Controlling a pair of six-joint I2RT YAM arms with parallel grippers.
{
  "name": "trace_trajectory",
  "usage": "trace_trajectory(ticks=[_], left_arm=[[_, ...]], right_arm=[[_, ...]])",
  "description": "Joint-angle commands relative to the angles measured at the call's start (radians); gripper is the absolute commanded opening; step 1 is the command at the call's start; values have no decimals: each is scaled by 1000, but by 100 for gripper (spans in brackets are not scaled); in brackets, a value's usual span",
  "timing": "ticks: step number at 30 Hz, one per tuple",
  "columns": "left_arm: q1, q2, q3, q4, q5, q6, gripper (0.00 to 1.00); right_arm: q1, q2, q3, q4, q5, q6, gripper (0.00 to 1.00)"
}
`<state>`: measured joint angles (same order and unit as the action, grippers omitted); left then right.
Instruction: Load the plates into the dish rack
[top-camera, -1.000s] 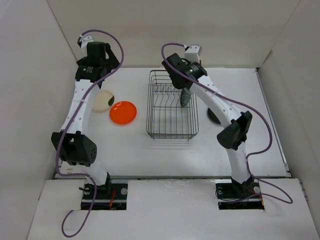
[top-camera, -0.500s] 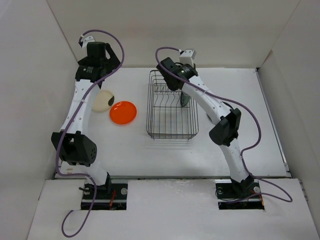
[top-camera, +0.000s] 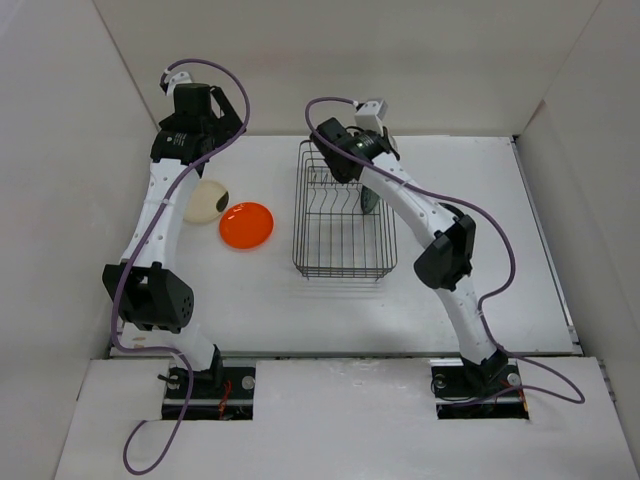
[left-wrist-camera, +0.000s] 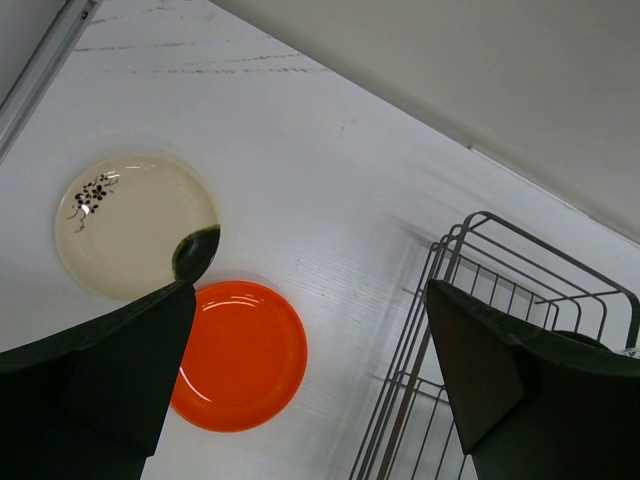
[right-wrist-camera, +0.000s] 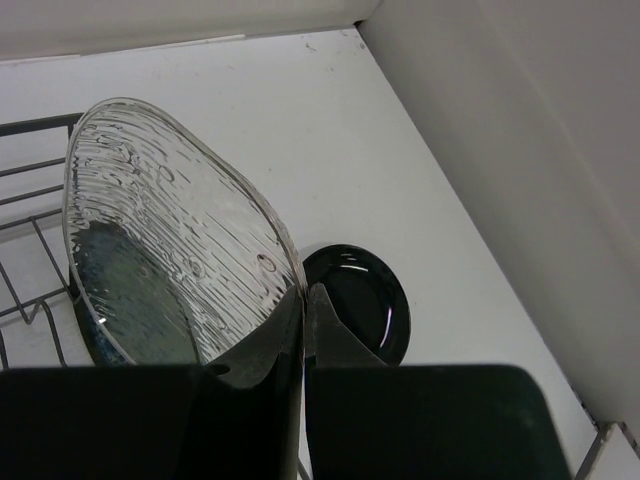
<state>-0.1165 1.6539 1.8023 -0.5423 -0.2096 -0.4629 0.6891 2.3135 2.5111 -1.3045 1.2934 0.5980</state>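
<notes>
My right gripper (right-wrist-camera: 303, 295) is shut on the rim of the clear glass plate (right-wrist-camera: 170, 240) and holds it on edge over the far right part of the dish rack (top-camera: 343, 225); the plate (top-camera: 370, 197) that shows there in the top view is another, dark green one standing in the rack. The black plate (right-wrist-camera: 365, 300) lies flat on the table right of the rack. The orange plate (left-wrist-camera: 240, 355) and the cream plate (left-wrist-camera: 130, 225) lie touching, left of the rack (left-wrist-camera: 500, 330). My left gripper (left-wrist-camera: 310, 380) is open and empty, high above the table's far left part, behind the plates.
The rack's inner row of upright prongs (top-camera: 335, 185) runs across its far half. White walls close in the table at the back and both sides. The right arm's elbow (top-camera: 445, 250) hangs over the table right of the rack.
My right gripper has come down a little with the glass plate, over the rack's far right part. The left arm has barely moved.
</notes>
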Motion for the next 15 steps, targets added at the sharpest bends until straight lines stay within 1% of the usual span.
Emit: trace_trajectory(ticks=[1,7,15], left_arm=[[0,-57,8,42,25,-10,100],[0,-57,-1,42,35,-10,100],[0,-57,-1,42,35,-10,100]], right_arm=[[15,24,19,42,57,-30,0],[24,24,-1,102,35,-72,0],[33,73,-1,165,35,-147,0]])
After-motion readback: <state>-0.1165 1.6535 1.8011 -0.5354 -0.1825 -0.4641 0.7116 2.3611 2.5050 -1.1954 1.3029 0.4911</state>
